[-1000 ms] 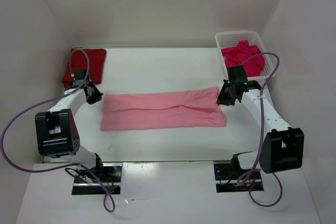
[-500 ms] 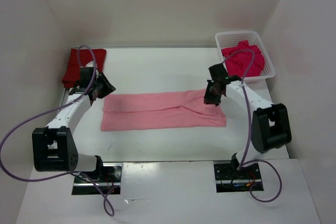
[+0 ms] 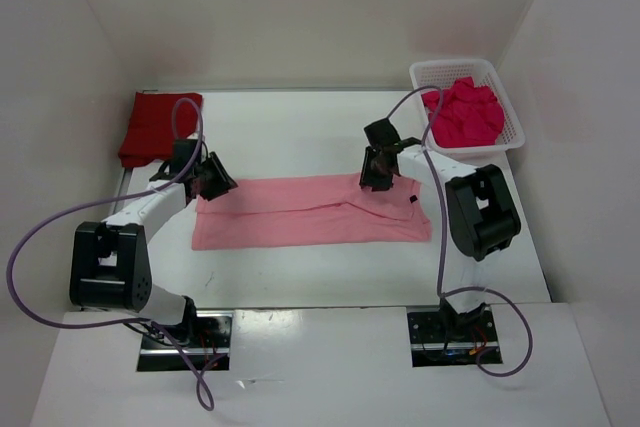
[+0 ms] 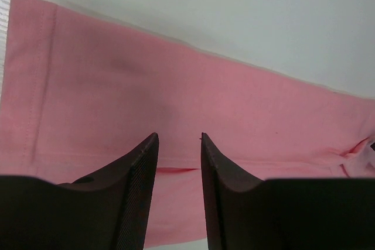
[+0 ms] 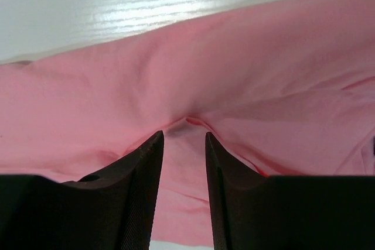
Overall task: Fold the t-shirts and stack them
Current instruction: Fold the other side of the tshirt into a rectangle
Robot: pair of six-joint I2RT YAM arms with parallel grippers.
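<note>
Right gripper: jaws opened to a slim gap at the far edge of the light pink shirt, well inboard of its right end. The wrist view shows cloth lying below the open fingers, so read this as not pinched yet.

Left gripper: same slim gap, tips hovering above the shirt near its far left corner. The cloth below its fingers lies flat with no pucker. You can tell from this that it has no hold yet.

Positions: the pink shirt lies as a long band across the middle of the table, between the two arms. The dark red shirt sits folded at the far left corner. The crimson-magenta shirt is heaped in the white basket at far right.

Handling (judgement): the cloth is light and limp, with no stiffness. It follows a pinch only locally, and the rest drags or sags. It looks layered, so a shallow pinch may lift the top ply alone.

Where to grip (judgement): take the far edge through all plies, one hold near each end. The right gripper sits open inboard, so expect the free right end to droop if it grips there. Confirm both pinches before you lift, then keep both hands level and low.
</note>
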